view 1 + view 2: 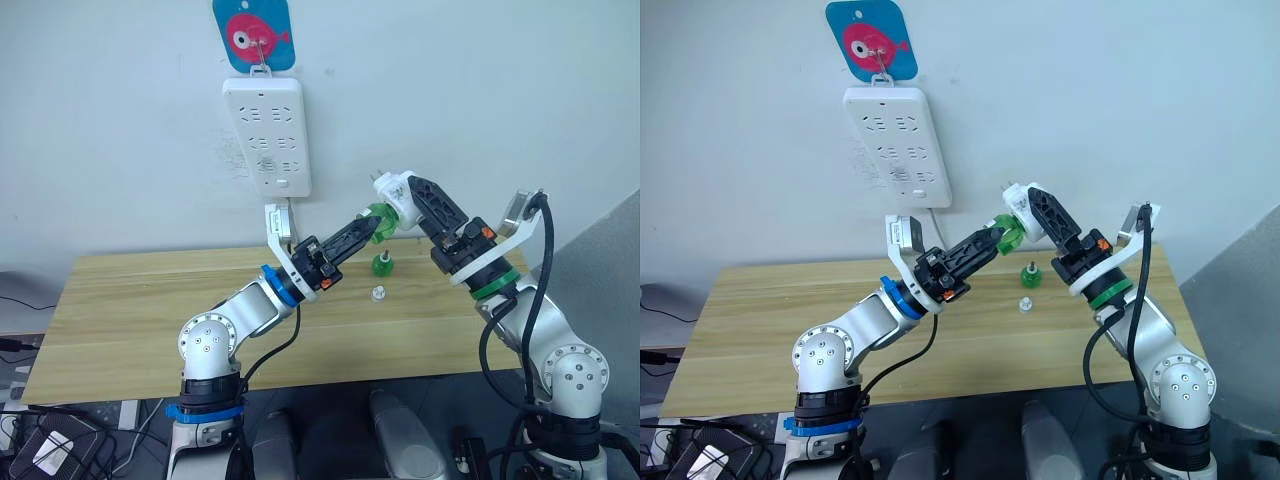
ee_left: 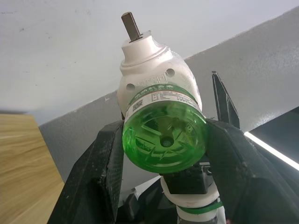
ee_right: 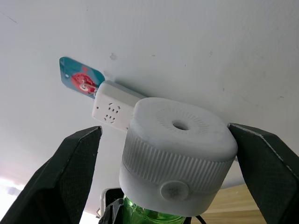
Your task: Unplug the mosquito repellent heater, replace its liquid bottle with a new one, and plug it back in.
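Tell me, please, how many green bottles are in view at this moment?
2. One green bottle sits in the white heater, held up by the left tool; the other green bottle stands on the wooden table below them.

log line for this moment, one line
heater: unplugged, between right hand's open fingers | green bottle: in heater, gripped by left hand | capless bottle, cap: on table

Left gripper (image 1: 372,230) (image 1: 402,203) closed, right gripper open, raised together
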Motion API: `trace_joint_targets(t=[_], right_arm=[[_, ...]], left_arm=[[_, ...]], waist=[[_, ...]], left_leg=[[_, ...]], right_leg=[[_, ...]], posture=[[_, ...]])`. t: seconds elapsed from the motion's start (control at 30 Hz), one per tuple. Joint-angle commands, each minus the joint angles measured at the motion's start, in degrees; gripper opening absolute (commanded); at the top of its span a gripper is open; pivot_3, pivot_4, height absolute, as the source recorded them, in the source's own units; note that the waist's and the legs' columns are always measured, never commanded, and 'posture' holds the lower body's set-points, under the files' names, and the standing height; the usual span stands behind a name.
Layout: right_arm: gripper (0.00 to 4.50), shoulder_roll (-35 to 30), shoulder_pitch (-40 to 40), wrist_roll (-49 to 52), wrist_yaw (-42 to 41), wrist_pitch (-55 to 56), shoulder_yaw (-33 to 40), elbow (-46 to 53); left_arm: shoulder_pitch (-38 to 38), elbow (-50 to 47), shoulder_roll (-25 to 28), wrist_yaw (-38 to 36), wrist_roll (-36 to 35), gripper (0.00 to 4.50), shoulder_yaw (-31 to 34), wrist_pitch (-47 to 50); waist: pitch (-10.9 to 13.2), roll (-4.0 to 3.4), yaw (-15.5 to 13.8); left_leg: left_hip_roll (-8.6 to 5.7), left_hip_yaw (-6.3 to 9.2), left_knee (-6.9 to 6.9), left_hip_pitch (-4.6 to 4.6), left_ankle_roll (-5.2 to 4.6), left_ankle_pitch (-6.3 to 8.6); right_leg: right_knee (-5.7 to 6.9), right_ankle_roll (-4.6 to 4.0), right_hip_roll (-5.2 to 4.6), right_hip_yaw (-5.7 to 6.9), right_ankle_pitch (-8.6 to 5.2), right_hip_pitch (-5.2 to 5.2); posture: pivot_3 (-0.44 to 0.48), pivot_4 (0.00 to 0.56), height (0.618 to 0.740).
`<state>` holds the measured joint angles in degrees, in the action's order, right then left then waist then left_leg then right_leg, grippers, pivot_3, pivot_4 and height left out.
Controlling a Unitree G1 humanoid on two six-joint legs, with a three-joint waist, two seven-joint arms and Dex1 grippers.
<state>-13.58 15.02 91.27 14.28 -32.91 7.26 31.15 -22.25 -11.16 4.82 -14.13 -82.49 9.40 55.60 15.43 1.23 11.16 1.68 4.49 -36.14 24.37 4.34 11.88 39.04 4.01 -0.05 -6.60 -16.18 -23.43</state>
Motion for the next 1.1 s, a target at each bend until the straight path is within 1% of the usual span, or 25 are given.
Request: trace_joint_targets(t=[0.03,0.07,0.13,0.2,0.23,0.27,0.4,0.53,0.67,0.73,0.77,0.83,0.87,0.97,1.07,1.1], right_arm=[[4.50,-0.14,1.08,1.42,-1.76,0.19,-0.41,0.93],[4.50,-0.14,1.21,1.53,-1.87,0.17,-0.43,0.73],[4.13,-0.27,1.39,1.67,-2.19,0.01,-0.52,0.48],[3.58,-0.24,1.54,1.70,-2.26,0.11,-0.48,0.22],[3.18,-0.26,1.66,1.93,-2.41,0.09,-0.44,0.05],[3.06,-0.15,1.75,2.27,-2.44,0.22,-0.36,-0.09],[3.06,-0.04,1.65,3.62,-2.48,0.50,-0.28,0.01],[3.06,-0.15,1.40,4.33,-2.43,0.42,-0.46,0.29],[3.05,-0.64,0.88,4.85,-2.50,0.16,-0.41,0.63],[3.05,-1.00,0.54,5.09,-2.64,0.14,-0.19,0.75],[3.05,-1.20,0.30,5.16,-2.68,0.17,-0.06,0.87],[3.03,-1.64,-0.09,5.23,-2.77,0.23,0.16,1.02],[3.03,-1.90,-0.29,5.22,-2.76,0.31,0.39,1.08],[3.02,-2.80,-0.76,5.05,-2.93,0.44,0.98,1.20],[3.02,-5.09,-0.80,2.40,-3.64,0.18,2.00,1.18],[3.02,-7.01,-0.73,-0.16,-4.53,-0.26,2.31,1.35]], left_arm=[[-0.65,-1.35,0.18,-0.21,-2.06,2.29,-0.56,-0.26],[-0.75,-1.41,0.33,-0.36,-2.25,2.29,-0.76,-0.10],[-0.77,-1.59,0.62,-0.51,-2.77,2.29,-1.12,0.25],[-0.72,-1.88,1.06,-0.93,-2.90,2.29,-1.55,0.55],[-0.69,-1.96,1.39,-1.20,-3.05,2.29,-1.77,0.78],[-0.64,-1.95,1.53,-1.13,-3.18,2.29,-1.85,0.74],[-0.25,-1.60,2.46,-1.47,-3.46,2.29,-1.94,0.53],[-0.44,-1.33,3.47,-1.82,-1.55,2.29,-2.84,0.41],[-1.51,1.62,3.88,0.40,-1.32,2.29,-3.22,1.36],[-1.81,1.94,4.11,-0.64,-1.30,3.03,-3.45,1.51],[-1.76,1.67,4.59,-1.23,-0.53,3.29,-3.60,1.36],[-1.25,0.59,6.09,-2.09,3.14,3.95,-4.10,0.33],[-0.36,-0.14,7.70,-3.38,4.58,4.21,-4.04,0.30],[1.91,-1.51,10.91,-4.99,5.83,4.25,-2.83,0.33],[5.34,-5.36,16.05,-7.14,13.87,4.25,-3.22,-3.18],[7.11,-6.72,18.21,-8.32,17.71,4.25,-3.16,-5.52]], waist=[[0.00,0.00,0.00],[0.00,0.00,0.00],[0.00,0.00,0.00],[0.00,0.00,0.01],[0.00,0.00,0.03],[0.00,0.00,0.03],[0.00,0.00,0.02],[0.00,0.00,0.02],[0.00,0.00,-0.02],[0.00,0.00,0.00],[0.00,0.00,0.01],[0.00,0.00,0.02],[0.00,0.00,0.02],[-0.02,-0.04,0.18],[-0.03,-0.05,0.17],[-0.03,-0.06,0.10]], left_leg=[[0.00,0.00,0.00,0.00,0.00,0.00],[0.00,0.00,0.00,0.00,0.00,0.00],[0.00,0.00,0.00,0.00,0.00,0.00],[0.00,0.00,0.00,0.00,0.00,0.00],[0.00,0.00,0.00,0.00,0.00,0.00],[0.00,0.00,0.00,0.00,0.00,0.00],[0.00,0.00,0.00,0.00,0.00,0.00],[0.00,0.00,0.00,0.00,0.00,0.00],[0.00,0.00,0.00,0.00,0.00,0.00],[0.00,0.00,0.00,0.00,0.00,0.00],[0.00,0.00,0.00,0.00,0.00,0.00],[0.00,0.00,0.00,0.00,0.00,0.00],[0.00,0.00,0.01,0.00,0.00,0.00],[0.02,-0.01,0.05,-0.02,0.00,0.00],[0.02,-0.01,0.05,-0.02,0.00,0.00],[0.02,-0.02,0.06,-0.02,0.00,0.00]], right_leg=[[0.00,0.00,0.00,0.00,0.00,0.00],[0.00,-0.01,0.00,0.00,0.00,0.00],[0.00,-0.01,0.00,0.00,0.01,0.00],[0.00,-0.01,0.00,0.00,0.01,0.00],[0.00,-0.01,0.00,0.00,0.01,0.00],[0.00,-0.02,0.00,0.00,0.01,0.00],[0.00,-0.02,0.00,0.00,0.01,0.00],[0.00,-0.02,0.00,0.00,0.01,0.00],[0.00,-0.02,0.00,0.00,0.01,0.00],[0.00,-0.01,0.00,0.00,0.01,0.00],[0.00,-0.01,0.00,0.00,0.01,0.00],[0.00,-0.02,0.00,0.00,0.01,0.00],[0.00,-0.02,0.01,0.00,0.01,0.00],[0.00,-0.02,0.02,-0.02,0.01,-0.02],[0.01,-0.02,0.02,-0.02,0.01,-0.04],[0.01,-0.02,0.02,-0.05,0.01,-0.04]], posture=[[-0.293,0.220,0.740],[-0.294,0.223,0.740],[-0.294,0.224,0.740],[-0.294,0.224,0.740],[-0.295,0.225,0.740],[-0.295,0.227,0.740],[-0.296,0.227,0.740],[-0.296,0.227,0.740],[-0.294,0.229,0.740],[-0.294,0.229,0.740],[-0.293,0.228,0.740],[-0.292,0.228,0.740],[-0.291,0.227,0.740],[-0.289,0.227,0.740],[-0.285,0.229,0.740],[-0.275,0.228,0.740]])
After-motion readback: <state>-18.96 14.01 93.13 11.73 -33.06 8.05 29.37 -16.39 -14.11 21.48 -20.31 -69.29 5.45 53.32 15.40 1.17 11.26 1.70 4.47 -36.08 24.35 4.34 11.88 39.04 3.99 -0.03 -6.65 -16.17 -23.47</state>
